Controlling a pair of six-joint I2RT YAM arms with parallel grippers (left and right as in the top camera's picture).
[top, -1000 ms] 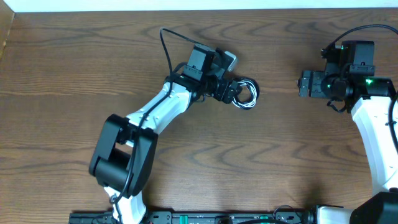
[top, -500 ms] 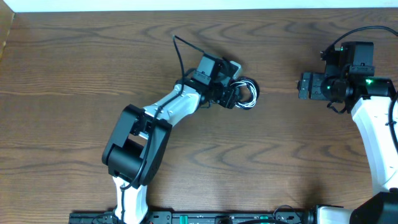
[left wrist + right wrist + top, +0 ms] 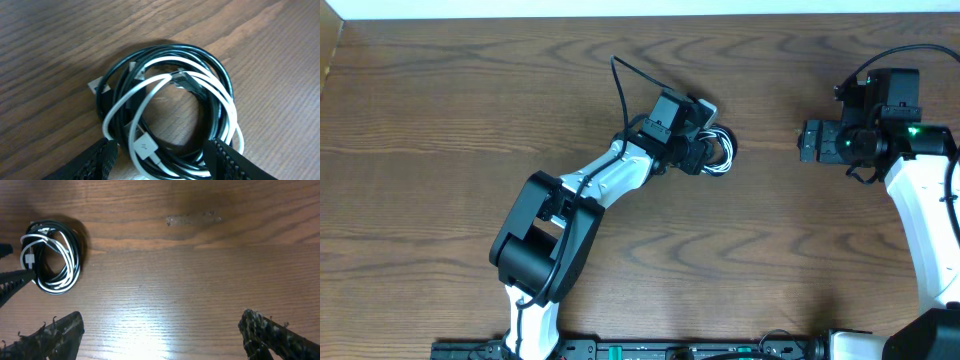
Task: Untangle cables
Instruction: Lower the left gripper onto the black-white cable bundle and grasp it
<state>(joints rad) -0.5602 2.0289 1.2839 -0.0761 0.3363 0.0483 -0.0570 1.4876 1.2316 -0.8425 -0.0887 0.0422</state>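
The black cable (image 3: pixel 220 75) and the white cable (image 3: pixel 150 90) lie wound together in one small coil on the table (image 3: pixel 718 152). A white plug end (image 3: pixel 145 146) sits at the coil's near side. My left gripper (image 3: pixel 160 160) is open, its two fingers straddling the near edge of the coil and not closed on it. In the overhead view the left gripper (image 3: pixel 698 152) is at the coil's left side. My right gripper (image 3: pixel 160 335) is open and empty, well to the right of the coil (image 3: pixel 52 255), which shows at the left of its view.
The wooden table (image 3: pixel 770 260) stretches around the coil. The right arm (image 3: pixel 880 130) stands at the right side. A pale wall edge (image 3: pixel 640 8) runs along the back.
My left arm has moved to the right, bringing its gripper onto the coil's left edge. The coil and the right arm have not moved.
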